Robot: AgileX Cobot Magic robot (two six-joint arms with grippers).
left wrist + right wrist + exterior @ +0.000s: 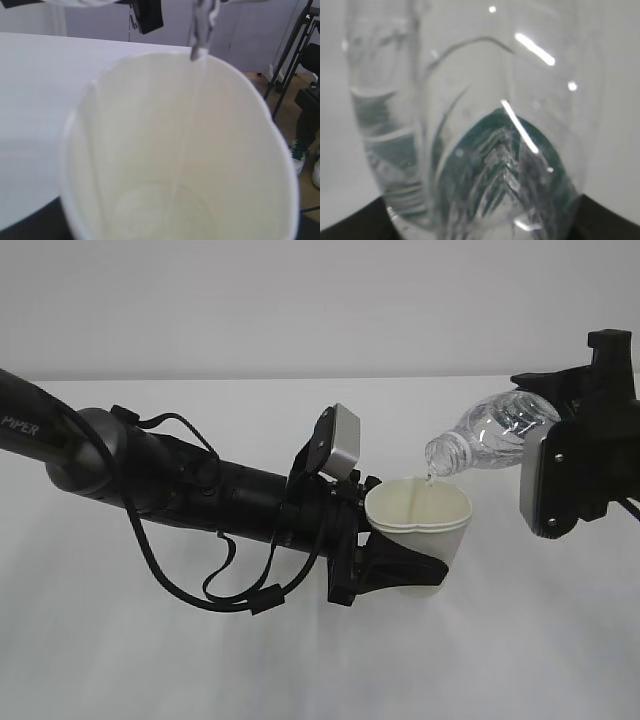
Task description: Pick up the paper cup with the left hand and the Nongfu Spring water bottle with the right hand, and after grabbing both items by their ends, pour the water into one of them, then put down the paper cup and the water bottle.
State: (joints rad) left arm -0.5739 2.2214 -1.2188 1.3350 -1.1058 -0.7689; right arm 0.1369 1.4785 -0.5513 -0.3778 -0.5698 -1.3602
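Observation:
The white paper cup [420, 525] is held above the table, upright and slightly squeezed, with my left gripper [412, 560] shut round its lower wall. The Nongfu Spring water bottle [492, 430], clear and ribbed, lies tilted with its open neck down-left over the cup's rim. My right gripper [556, 412] is shut on its base end. A thin stream of water [430, 477] falls from the neck into the cup. In the left wrist view the cup's cream inside [175, 150] fills the frame, and the water [192, 95] runs down it. The bottle [485, 150] fills the right wrist view.
A white table [300, 660] lies under both arms, with a pale wall behind. The left arm's looped black cables [200, 580] hang below it. Past the table's right edge stand black stand legs [292, 55] and a person's shoes [300, 150] on the floor.

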